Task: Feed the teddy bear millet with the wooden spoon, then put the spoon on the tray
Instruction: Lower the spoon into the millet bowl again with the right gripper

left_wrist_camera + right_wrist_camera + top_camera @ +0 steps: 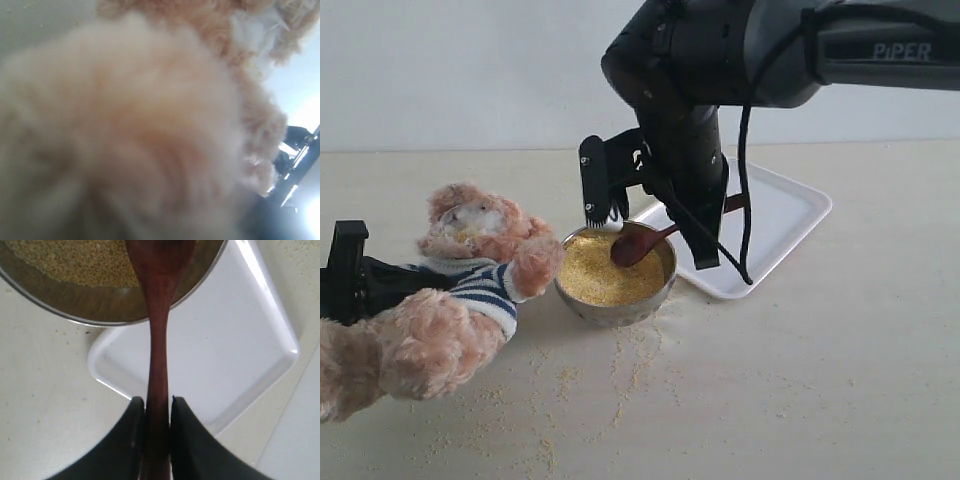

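The teddy bear leans on the table at the left, its paw touching the steel bowl heaped with millet. My left gripper reaches into its striped shirt from the left, shut on the bear; in the left wrist view mostly blurred fur of the teddy bear shows. My right gripper is shut on the thin handle of the wooden spoon. The spoon has its oval end just over the millet near the bowl's middle. Behind the bowl lies the white tray.
Loose millet specks are scattered on the pale table in front of the bowl. The right arm hangs over the bowl and the tray's left end, with a black bracket beside it. The tray lies under the spoon handle.
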You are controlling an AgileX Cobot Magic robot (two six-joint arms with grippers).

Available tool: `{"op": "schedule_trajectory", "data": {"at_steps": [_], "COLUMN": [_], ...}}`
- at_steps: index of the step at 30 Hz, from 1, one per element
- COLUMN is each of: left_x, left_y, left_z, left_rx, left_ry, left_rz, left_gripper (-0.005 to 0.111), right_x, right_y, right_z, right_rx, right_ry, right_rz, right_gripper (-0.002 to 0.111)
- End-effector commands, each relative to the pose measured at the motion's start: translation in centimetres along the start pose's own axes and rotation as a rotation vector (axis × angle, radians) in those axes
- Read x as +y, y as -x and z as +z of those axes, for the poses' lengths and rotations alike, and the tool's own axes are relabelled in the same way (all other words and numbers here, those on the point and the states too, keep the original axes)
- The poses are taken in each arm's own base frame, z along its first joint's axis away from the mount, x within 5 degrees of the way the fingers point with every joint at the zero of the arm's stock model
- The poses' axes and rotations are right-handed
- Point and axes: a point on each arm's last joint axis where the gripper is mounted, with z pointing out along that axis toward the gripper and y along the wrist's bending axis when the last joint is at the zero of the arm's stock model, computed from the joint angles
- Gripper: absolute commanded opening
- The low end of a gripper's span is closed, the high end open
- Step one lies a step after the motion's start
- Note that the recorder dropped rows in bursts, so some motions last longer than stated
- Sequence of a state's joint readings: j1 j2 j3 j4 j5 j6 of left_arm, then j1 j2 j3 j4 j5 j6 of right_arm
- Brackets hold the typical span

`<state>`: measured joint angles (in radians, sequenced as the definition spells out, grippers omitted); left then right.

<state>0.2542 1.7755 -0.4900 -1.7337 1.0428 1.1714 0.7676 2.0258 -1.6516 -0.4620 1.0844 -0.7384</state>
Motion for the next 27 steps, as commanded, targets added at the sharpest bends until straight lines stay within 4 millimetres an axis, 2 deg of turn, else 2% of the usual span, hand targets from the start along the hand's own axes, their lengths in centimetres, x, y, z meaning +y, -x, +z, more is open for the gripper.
{"op": "schedule_trajectory", "data": {"at_steps": [1,27], "left_x": [-0.33,-0.33], "left_y": [0.12,0.12], "left_z": [0.01,0.01], "left_rx": [0.001,0.001], "left_ry": [-0.033,-0.033], "left_rz": [-0.004,-0.004], "left_gripper": [0.005,0.005], "right_x": [0.11,0.57], "right_y": [0.2,1.19], "right_z": [0.42,0.35], "right_rx": [-0.004,-0.11], "right_ry": [0.011,0.068], "right_rz": [0.013,0.112], "right_gripper": [0.0,0.0]}}
